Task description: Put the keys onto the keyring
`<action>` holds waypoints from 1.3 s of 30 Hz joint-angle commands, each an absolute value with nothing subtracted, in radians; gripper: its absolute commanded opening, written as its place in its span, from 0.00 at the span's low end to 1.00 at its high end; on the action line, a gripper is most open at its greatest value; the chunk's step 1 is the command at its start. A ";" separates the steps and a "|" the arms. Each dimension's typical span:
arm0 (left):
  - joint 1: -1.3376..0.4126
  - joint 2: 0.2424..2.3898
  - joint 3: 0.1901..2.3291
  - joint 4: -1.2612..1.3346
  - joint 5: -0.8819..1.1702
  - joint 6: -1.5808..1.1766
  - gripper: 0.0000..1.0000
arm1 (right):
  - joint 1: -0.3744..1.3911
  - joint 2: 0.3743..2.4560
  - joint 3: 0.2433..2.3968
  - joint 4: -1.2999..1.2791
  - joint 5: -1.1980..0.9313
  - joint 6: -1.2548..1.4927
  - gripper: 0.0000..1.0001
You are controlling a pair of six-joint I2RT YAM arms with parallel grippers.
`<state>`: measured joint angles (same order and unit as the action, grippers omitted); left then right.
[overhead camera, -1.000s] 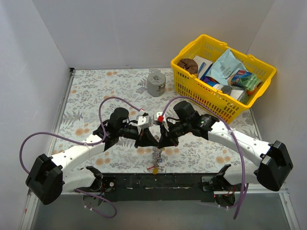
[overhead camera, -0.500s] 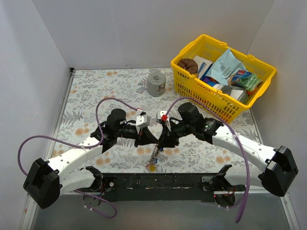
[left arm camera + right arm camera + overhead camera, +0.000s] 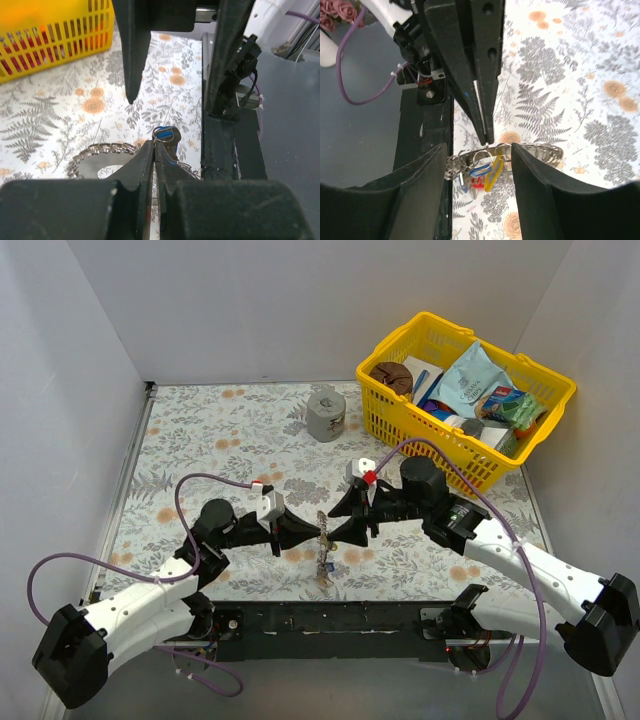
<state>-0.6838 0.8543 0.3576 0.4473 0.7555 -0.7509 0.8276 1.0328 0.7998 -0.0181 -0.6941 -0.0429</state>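
The grey ridged keyring [image 3: 322,528] hangs edge-on between my two grippers, over the near middle of the floral table. Several small keys [image 3: 322,570] dangle from it. In the right wrist view I see yellow [image 3: 494,172], blue [image 3: 481,173] and red [image 3: 478,185] heads under the keyring [image 3: 540,150]. My left gripper [image 3: 303,531] is shut on the ring's rim. In its own view the left gripper's [image 3: 154,146] tips pinch beside the keyring [image 3: 95,154] and a blue key [image 3: 167,136]. My right gripper [image 3: 479,150] stands open, its fingers either side of the ring without touching it.
A yellow basket [image 3: 465,390] full of packets stands at the back right. A grey can [image 3: 325,415] sits to its left. The black mounting rail [image 3: 330,625] runs along the near edge, just below the hanging keys. White walls close in the table.
My right gripper has opened and let go of the ring, which now hangs from the left gripper alone. Both arms have risen and spread apart, left wrist leftward, right wrist rightward.
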 commanded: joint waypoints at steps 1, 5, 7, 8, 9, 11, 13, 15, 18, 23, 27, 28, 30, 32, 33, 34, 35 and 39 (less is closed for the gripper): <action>-0.689 0.784 0.341 0.632 0.718 -0.784 0.00 | 0.802 1.002 0.782 0.101 -0.701 0.015 0.62; -0.689 0.765 0.331 0.675 0.726 -0.795 0.00 | 0.778 1.011 0.778 0.127 -0.750 0.038 0.59; -0.687 0.759 0.324 0.706 0.723 -0.810 0.00 | 0.776 1.015 0.779 0.127 -0.775 0.041 0.58; -0.687 0.755 0.321 0.716 0.723 -0.818 0.00 | 0.776 1.020 0.782 0.126 -0.782 0.041 0.57; -0.689 0.755 0.319 0.736 0.723 -0.825 0.00 | 0.776 1.022 0.784 0.124 -0.798 0.041 0.56; -0.687 0.756 0.319 0.744 0.723 -0.831 0.00 | 0.776 1.028 0.790 0.115 -0.805 0.038 0.52; -0.687 0.759 0.325 0.747 0.726 -0.831 0.00 | 0.776 1.029 0.793 0.109 -0.815 0.034 0.49; -0.687 0.761 0.327 0.749 0.726 -0.831 0.00 | 0.778 1.034 0.796 0.106 -0.828 0.032 0.45; -0.689 0.761 0.330 0.749 0.723 -0.830 0.00 | 0.776 1.040 0.799 0.095 -0.842 0.032 0.38; -0.687 0.767 0.339 0.746 0.727 -0.827 0.00 | 0.776 1.049 0.798 0.092 -0.854 0.031 0.25; -0.689 0.769 0.341 0.750 0.727 -0.828 0.00 | 0.776 1.055 0.798 0.086 -0.859 0.026 0.13; -0.689 0.767 0.341 0.750 0.726 -0.828 0.00 | 0.776 1.055 0.798 0.080 -0.858 0.025 0.12; -0.689 0.767 0.345 0.749 0.726 -0.827 0.00 | 0.776 1.063 0.798 0.077 -0.864 0.020 0.07; -0.687 0.765 0.347 0.749 0.724 -0.825 0.00 | 0.776 1.071 0.798 0.068 -0.867 0.017 0.02; -0.689 0.765 0.348 0.749 0.724 -0.824 0.00 | 0.776 1.072 0.798 0.066 -0.868 0.015 0.01; -0.687 0.764 0.351 0.749 0.726 -0.824 0.00 | 0.776 1.075 0.798 0.063 -0.870 0.011 0.01; -0.689 0.762 0.351 0.747 0.726 -0.822 0.00 | 0.776 1.078 0.798 0.057 -0.871 0.011 0.01; -0.687 0.767 0.357 0.753 0.729 -0.822 0.00 | 0.776 1.091 0.802 0.038 -0.874 0.003 0.01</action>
